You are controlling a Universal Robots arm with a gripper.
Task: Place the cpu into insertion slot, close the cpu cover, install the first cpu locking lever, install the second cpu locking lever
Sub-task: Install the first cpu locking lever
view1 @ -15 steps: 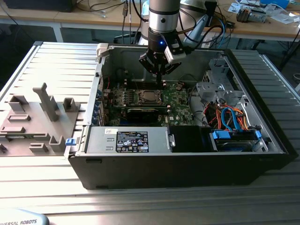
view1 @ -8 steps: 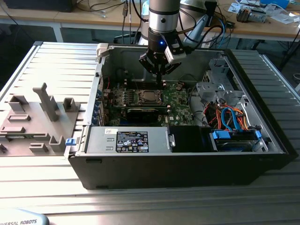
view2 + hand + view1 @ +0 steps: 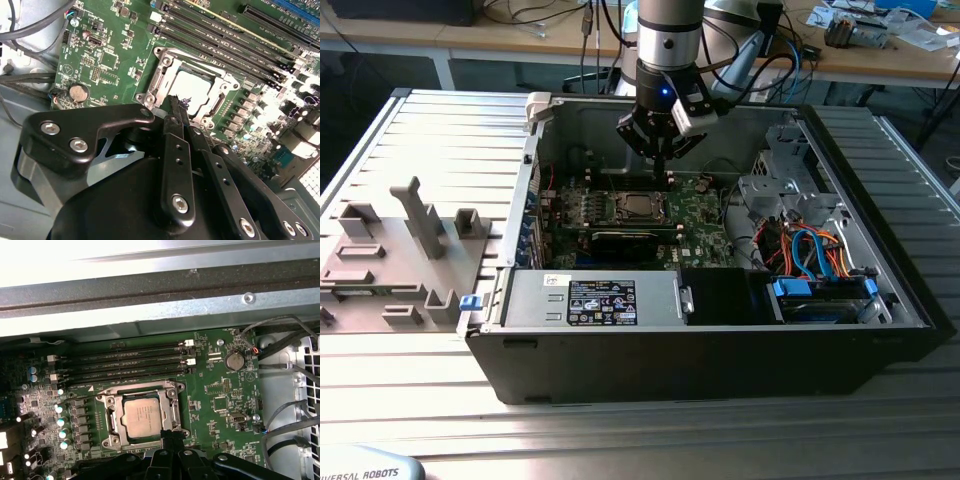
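cpu [image 3: 143, 415]: near edge hidden behind the gripper [image 3: 170, 436] in the first wrist view.
insertion slot [image 3: 192, 90]: one corner covered by the gripper's black linkage in the second wrist view.
locking levers: too thin to tell apart from the frame — possibly latched.
jaws: whether they touch the cpu cover [image 3: 111, 418] is unclear.
table [image 3: 410, 150]: cut off at the exterior view's left.

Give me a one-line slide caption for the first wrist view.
Gripper poised at the edge of the socket, where the chip sits framed by its metal cover.
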